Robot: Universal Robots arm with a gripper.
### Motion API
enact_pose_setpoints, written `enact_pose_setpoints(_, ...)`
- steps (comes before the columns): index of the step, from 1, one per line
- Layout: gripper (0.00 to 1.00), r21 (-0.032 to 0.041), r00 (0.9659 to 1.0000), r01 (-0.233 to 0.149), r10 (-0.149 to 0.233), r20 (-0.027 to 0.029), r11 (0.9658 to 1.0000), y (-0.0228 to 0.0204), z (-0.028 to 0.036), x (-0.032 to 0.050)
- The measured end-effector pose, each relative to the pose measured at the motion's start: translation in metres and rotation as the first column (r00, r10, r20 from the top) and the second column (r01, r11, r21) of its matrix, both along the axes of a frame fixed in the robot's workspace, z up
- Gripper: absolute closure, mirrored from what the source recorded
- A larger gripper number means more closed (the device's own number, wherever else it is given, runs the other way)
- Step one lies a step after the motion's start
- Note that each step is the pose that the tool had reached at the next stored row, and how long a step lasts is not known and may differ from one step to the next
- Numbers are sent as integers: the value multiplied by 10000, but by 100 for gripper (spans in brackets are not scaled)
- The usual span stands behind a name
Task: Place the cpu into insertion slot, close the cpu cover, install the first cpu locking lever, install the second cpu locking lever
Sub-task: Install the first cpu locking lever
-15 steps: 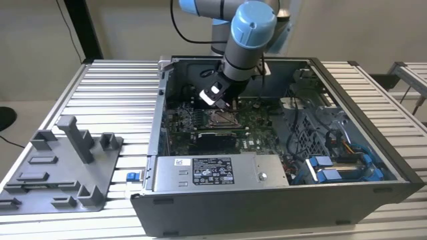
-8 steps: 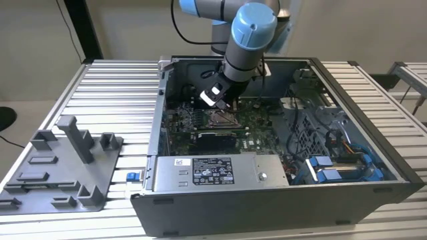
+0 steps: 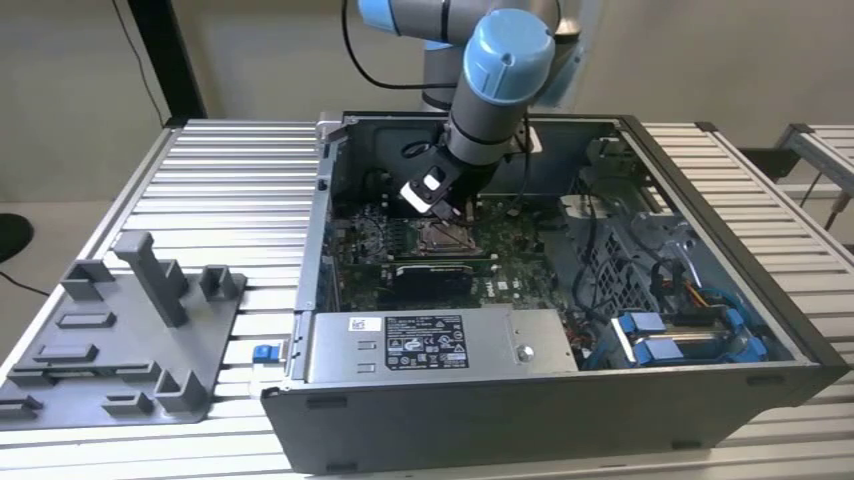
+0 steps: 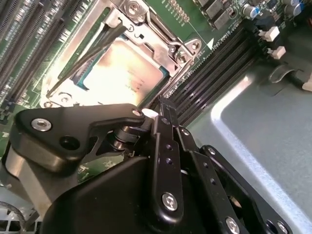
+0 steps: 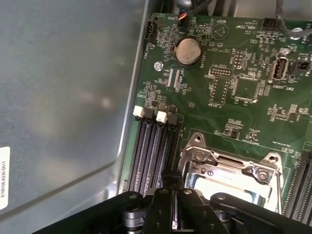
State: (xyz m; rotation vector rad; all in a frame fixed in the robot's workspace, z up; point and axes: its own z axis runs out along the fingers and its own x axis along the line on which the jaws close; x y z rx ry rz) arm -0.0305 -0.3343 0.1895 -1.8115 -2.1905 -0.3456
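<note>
Inside the open grey computer case, the insertion slot [image 3: 445, 236] sits mid-board on the green motherboard. The cpu [image 4: 124, 73] lies in it with its bright silver face up. The silver cpu cover [image 4: 175, 51] lies flat around the chip as a frame, and in the first wrist view its edge [image 5: 229, 165] borders the cpu [image 5: 219, 187]. One thin dark rod slants across one side of the socket. My gripper [image 4: 160, 105] hovers at the socket's edge beside the memory slots, its black fingers shut together with nothing seen between them [image 5: 173, 178]. The arm reaches down from the case's far side [image 3: 451, 212].
Long black memory slots [image 5: 151, 151] run right beside the socket. A round coin battery [image 5: 187, 51] sits farther up the board. The case's grey wall [image 5: 63, 97] stands close by. A labelled metal box [image 3: 441, 345] and blue-clipped cables [image 3: 681, 335] fill the near side. A grey fixture [image 3: 120, 340] lies outside the case.
</note>
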Motion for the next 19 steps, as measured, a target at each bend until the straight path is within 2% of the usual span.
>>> enact_pose_setpoints(2, 100, 12, 10000, 2, -2, -6, 10000, -2, 12, -2)
enact_pose_setpoints(5, 100, 9, 10000, 2, -2, -13, 10000, -4, 83, -2)
enact_pose_setpoints(11, 100, 10, 10000, 0, 0, -17, 10000, -8, 349, -2)
enact_pose_setpoints(13, 100, 7, 10000, -1, 1, -20, 10000, -21, 437, -1)
enact_pose_setpoints(15, 100, 4, 10000, 1, -1, -19, 10000, -39, 498, -2)
enact_pose_setpoints(17, 100, -35, 10000, 2, -2, -22, 10000, -75, 525, -2)
enact_pose_setpoints(19, 100, -166, 10000, 2, -3, -24, 9999, -117, 530, -2)
